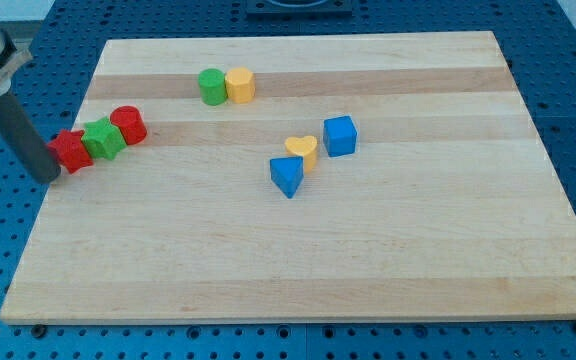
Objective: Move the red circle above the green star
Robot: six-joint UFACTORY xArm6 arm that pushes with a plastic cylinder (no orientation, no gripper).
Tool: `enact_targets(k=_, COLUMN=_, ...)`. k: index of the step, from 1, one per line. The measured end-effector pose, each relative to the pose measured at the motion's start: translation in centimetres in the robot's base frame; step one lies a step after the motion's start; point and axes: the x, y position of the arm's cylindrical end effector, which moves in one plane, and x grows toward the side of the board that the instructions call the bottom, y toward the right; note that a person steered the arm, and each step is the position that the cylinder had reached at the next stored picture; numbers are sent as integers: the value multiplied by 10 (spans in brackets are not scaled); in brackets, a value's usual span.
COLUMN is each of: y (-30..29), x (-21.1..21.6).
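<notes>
The red circle (129, 125) stands at the view's left, touching the right side of the green star (103, 139). A second red block (70, 151) touches the star's lower left, so the three make a slanted row. My tip (50, 177) is at the board's left edge, just left of and below the second red block, close to it or touching it. The dark rod rises from the tip to the view's upper left corner.
A green circle (211, 86) and a yellow block (240, 85) stand side by side near the view's top. A yellow heart (303, 151), a blue triangle (287, 176) and a blue cube (339, 136) cluster near the middle of the wooden board (318, 270).
</notes>
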Motion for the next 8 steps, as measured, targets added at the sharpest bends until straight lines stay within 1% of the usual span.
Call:
enact_targets(k=2, y=-4, x=8)
enact_targets(k=3, y=40, x=20)
enact_targets(k=4, y=102, x=-12)
enact_targets(k=5, y=136, x=-56)
enact_targets(k=6, y=119, x=-87)
enact_targets(k=7, y=83, x=-89)
enact_targets(k=8, y=64, x=-93)
